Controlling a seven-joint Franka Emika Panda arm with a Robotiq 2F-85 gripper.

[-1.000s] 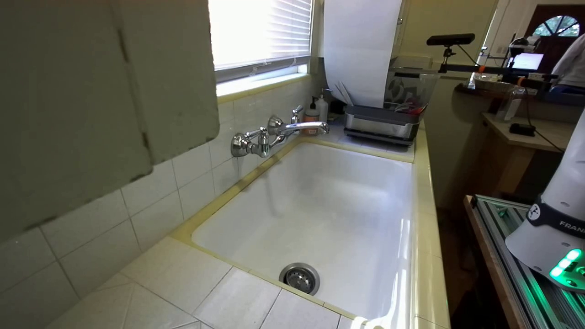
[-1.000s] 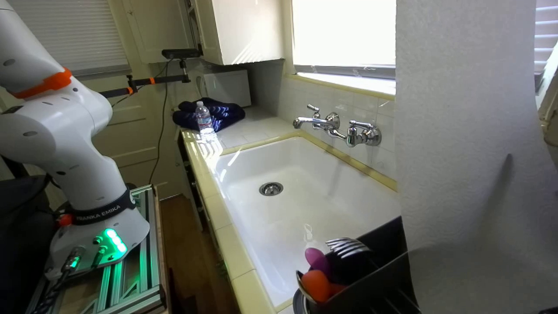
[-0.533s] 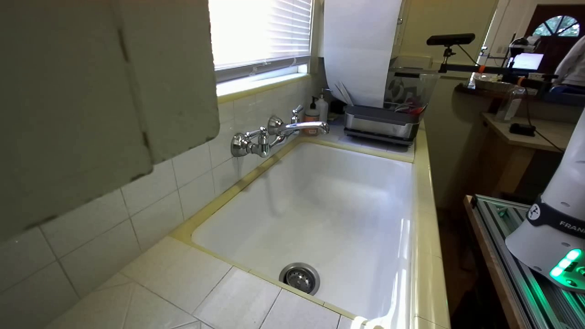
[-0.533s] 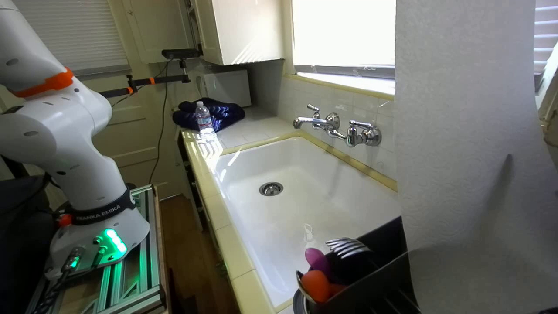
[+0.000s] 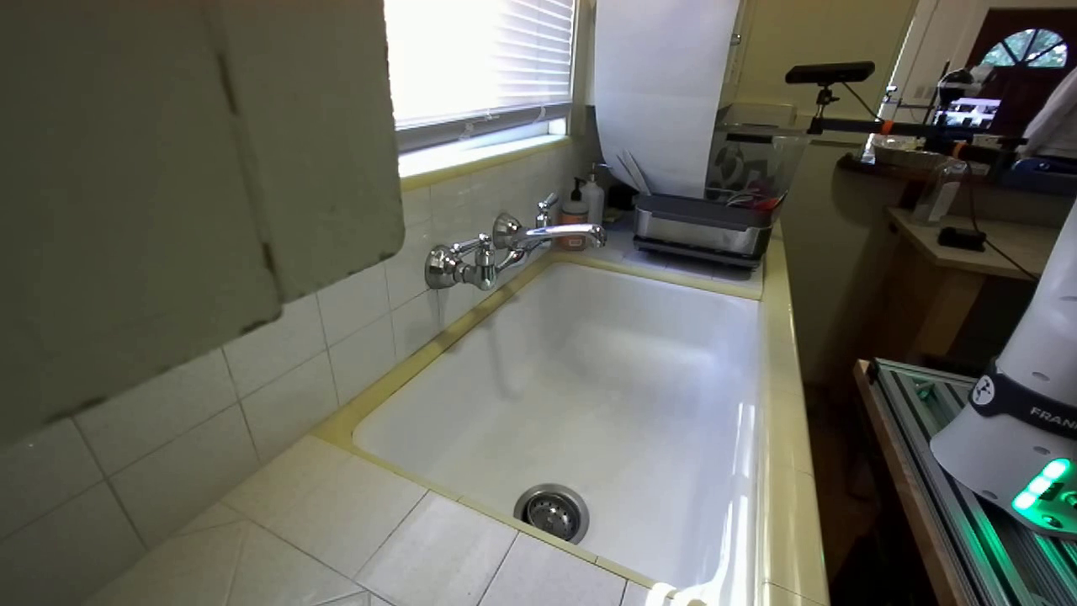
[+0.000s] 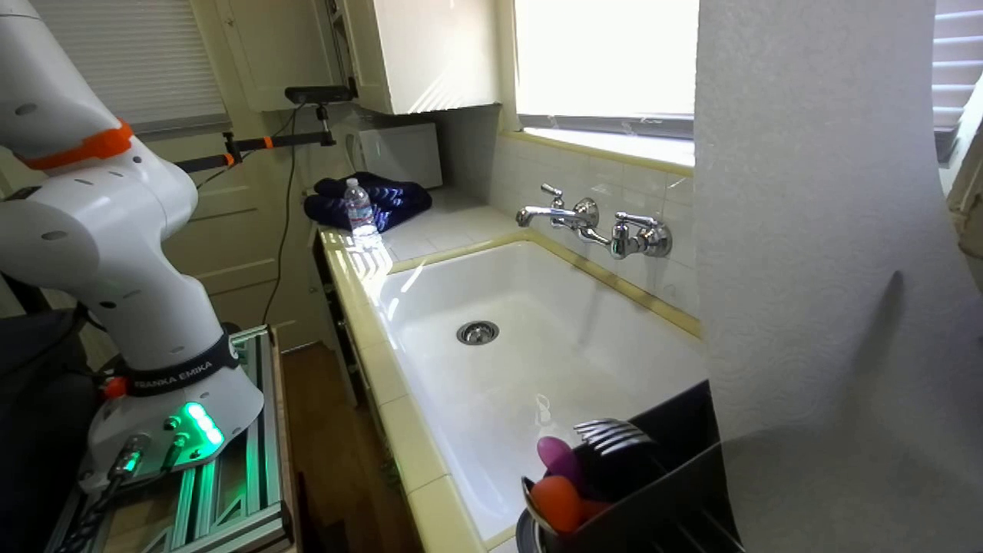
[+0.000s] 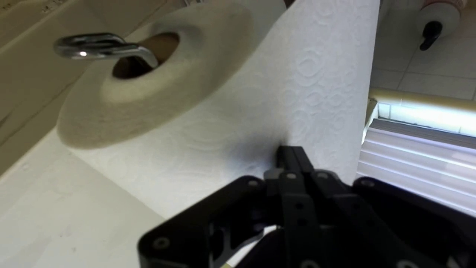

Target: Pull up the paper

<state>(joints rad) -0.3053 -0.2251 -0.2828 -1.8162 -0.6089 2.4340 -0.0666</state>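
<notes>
The white paper (image 6: 814, 230) hangs as a long plain sheet beside the sink, curving outward low down, and shows as a pale strip of paper (image 5: 660, 93) behind the sink. Close up in the wrist view, the embossed paper (image 7: 327, 74) wraps a roll whose end face (image 7: 148, 100) has a hollow core. My gripper (image 7: 291, 147) is shut, its black fingertips pressed together and pointing at the roll's surface, a dark shadow beside them. Nothing shows between the fingers. Whether the tips touch the paper I cannot tell. Neither exterior view includes the gripper.
A bent metal rod (image 7: 100, 46) enters the roll's core. Under the sheet stands a dish rack (image 5: 702, 223), with a dark utensil holder (image 6: 660, 461) at its side. The chrome faucet (image 5: 547, 236) juts over the white sink (image 5: 623, 353). Blinds (image 7: 416, 160) hang right of the roll.
In an exterior view the hanging paper has shifted slightly left, and the arm's upper part has moved slightly right. The gripper has no earlier view to compare.
</notes>
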